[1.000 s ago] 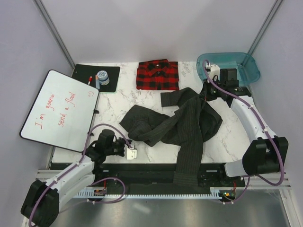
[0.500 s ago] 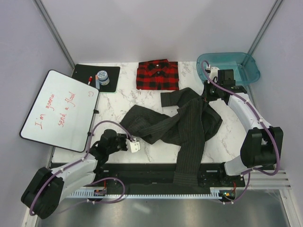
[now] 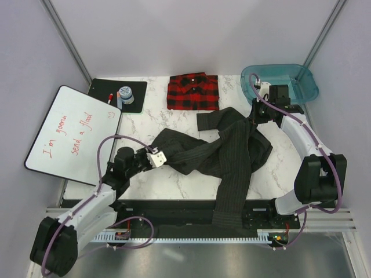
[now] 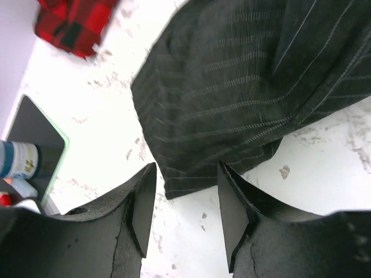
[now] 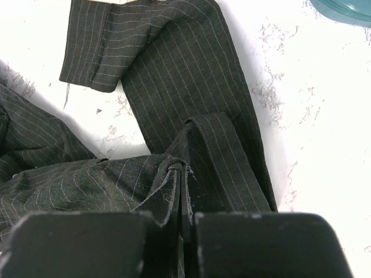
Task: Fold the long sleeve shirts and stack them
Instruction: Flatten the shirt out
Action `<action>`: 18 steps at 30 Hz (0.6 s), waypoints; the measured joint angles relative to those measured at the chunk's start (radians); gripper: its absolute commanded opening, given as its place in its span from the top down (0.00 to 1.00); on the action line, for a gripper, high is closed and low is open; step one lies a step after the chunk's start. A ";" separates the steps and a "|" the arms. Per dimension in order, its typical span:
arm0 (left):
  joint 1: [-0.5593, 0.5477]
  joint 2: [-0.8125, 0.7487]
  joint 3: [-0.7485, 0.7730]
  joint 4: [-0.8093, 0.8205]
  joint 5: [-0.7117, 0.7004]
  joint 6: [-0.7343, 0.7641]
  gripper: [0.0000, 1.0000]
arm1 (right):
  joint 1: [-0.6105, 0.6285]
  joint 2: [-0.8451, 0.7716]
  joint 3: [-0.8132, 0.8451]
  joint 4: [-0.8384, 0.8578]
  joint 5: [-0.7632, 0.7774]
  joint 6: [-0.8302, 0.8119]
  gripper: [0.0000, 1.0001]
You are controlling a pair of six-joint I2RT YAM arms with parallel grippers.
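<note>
Two shirts lay on the marble table [image 3: 174, 184]. The red-and-black plaid flannel [image 3: 193, 91] sat folded at the far edge. The charcoal pinstriped shirt [image 3: 226, 153] sprawled across the middle, one part hanging over the near edge. My right gripper [image 5: 181, 174] was pinched tight on a fold of it, near the teal tub [image 3: 301, 73]. My left gripper [image 4: 186, 191] stood partly open at the shirt's left corner, clamping nothing.

left claw [image 4: 186, 174] parted, dark pinstriped shirt [image 4: 243, 98] corner between its fingers [image 4: 142, 214]
</note>
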 measured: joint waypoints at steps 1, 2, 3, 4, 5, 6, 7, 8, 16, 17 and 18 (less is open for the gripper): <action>0.010 -0.041 0.001 -0.019 0.024 -0.002 0.46 | -0.003 0.000 0.000 0.000 -0.002 0.000 1.00; 0.012 -0.072 0.000 -0.036 0.044 -0.002 0.46 | -0.004 0.000 0.000 0.000 -0.004 0.000 1.00; 0.016 -0.104 0.000 -0.052 0.069 -0.001 0.44 | -0.005 0.000 0.000 0.000 -0.006 0.000 1.00; 0.018 -0.131 -0.002 -0.067 0.092 0.002 0.44 | -0.005 0.000 0.000 0.000 -0.006 0.000 1.00; 0.020 -0.156 -0.006 -0.081 0.117 0.010 0.43 | -0.005 0.000 0.000 0.000 -0.008 0.000 1.00; 0.020 -0.174 -0.012 -0.097 0.138 0.019 0.41 | -0.006 0.000 0.000 0.000 -0.009 0.000 1.00; 0.020 -0.187 -0.020 -0.105 0.158 0.030 0.41 | -0.006 0.000 0.000 0.000 -0.010 0.000 1.00; 0.020 -0.191 -0.026 -0.113 0.172 0.040 0.39 | -0.006 0.000 0.000 0.000 -0.012 0.000 1.00; 0.020 -0.054 -0.047 -0.087 0.242 0.103 0.38 | -0.011 0.001 0.000 0.000 -0.027 0.000 1.00; 0.020 -0.021 -0.047 -0.067 0.244 0.107 0.39 | -0.012 0.001 0.000 0.000 -0.030 0.000 1.00; 0.020 0.013 -0.046 -0.042 0.244 0.110 0.41 | -0.013 0.001 0.000 0.000 -0.032 0.000 1.00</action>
